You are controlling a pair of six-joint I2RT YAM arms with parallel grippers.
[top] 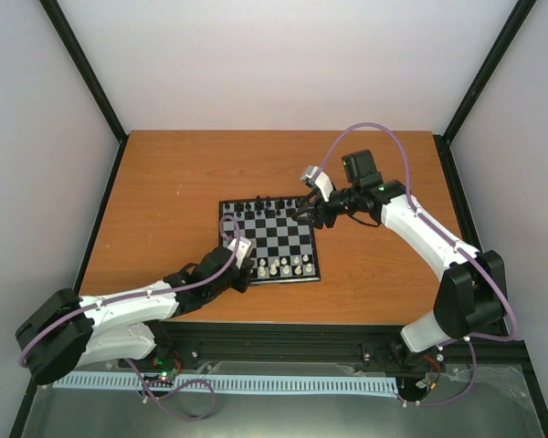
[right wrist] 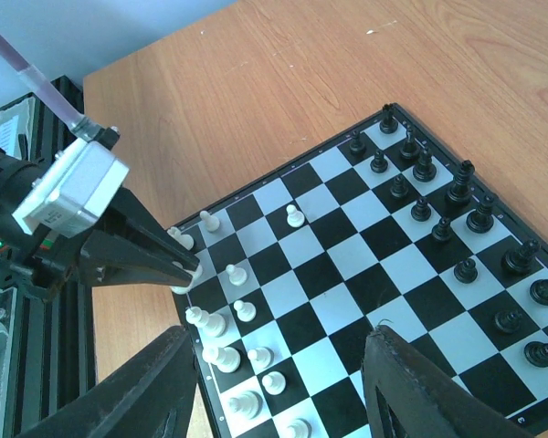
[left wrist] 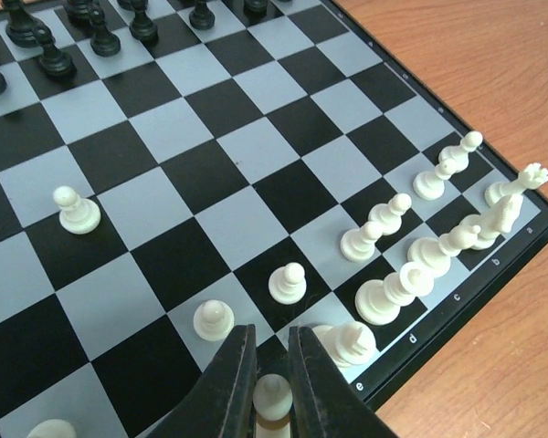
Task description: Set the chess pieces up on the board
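Observation:
The board (top: pixel 272 239) lies mid-table. Black chess pieces (top: pixel 265 206) line its far side, and white ones (top: pixel 285 267) stand along its near side. My left gripper (left wrist: pixel 272 334) is shut on a small white piece (left wrist: pixel 274 398) at the board's near edge row, beside another white piece (left wrist: pixel 352 342). The right wrist view shows this too, with the left gripper (right wrist: pixel 169 265) holding that white piece (right wrist: pixel 184 276). My right gripper (right wrist: pixel 283 339) hovers open over the board (right wrist: pixel 347 274), nothing between its fingers. From above, the right gripper (top: pixel 303 215) is by the far right corner.
One white pawn (left wrist: pixel 77 210) stands advanced, away from the others. Bare wooden table (top: pixel 173 173) surrounds the board. Black frame posts (top: pixel 87 68) and white walls close in the sides and back. A metal rail (top: pixel 283 345) runs along the near edge.

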